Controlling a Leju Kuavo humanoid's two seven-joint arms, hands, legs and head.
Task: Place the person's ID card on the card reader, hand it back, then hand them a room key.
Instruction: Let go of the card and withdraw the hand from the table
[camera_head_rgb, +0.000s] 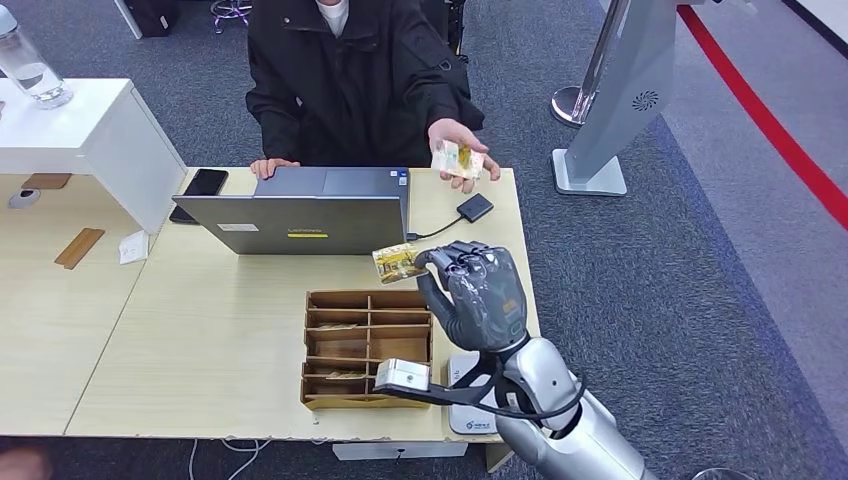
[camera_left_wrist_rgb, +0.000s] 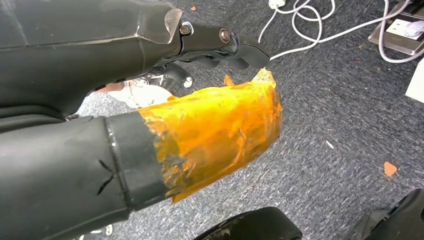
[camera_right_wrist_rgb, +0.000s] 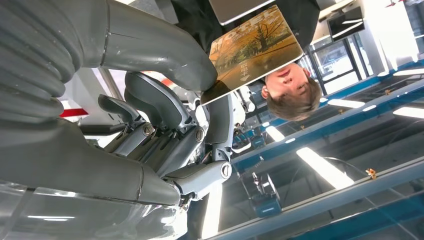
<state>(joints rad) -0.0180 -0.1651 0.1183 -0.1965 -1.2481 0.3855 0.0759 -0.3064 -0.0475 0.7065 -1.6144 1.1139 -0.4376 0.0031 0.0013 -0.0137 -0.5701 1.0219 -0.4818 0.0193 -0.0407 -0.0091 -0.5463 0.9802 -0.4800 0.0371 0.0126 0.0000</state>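
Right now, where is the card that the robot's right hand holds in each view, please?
Head view: the card is at the fingertips of the right hand, above the desk, just on the near side of the laptop's right end.
Left wrist view: the card is not in this picture.
Right wrist view: the card is near the picture's upper middle, pinched by the thumb.
Shared landmark: the person's black jacket, dark behind the card in the right wrist view too.

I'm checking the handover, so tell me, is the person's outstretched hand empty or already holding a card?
Already holding one: a yellowish card lies on the person's upturned palm, while the right hand pinches a second card over the desk.
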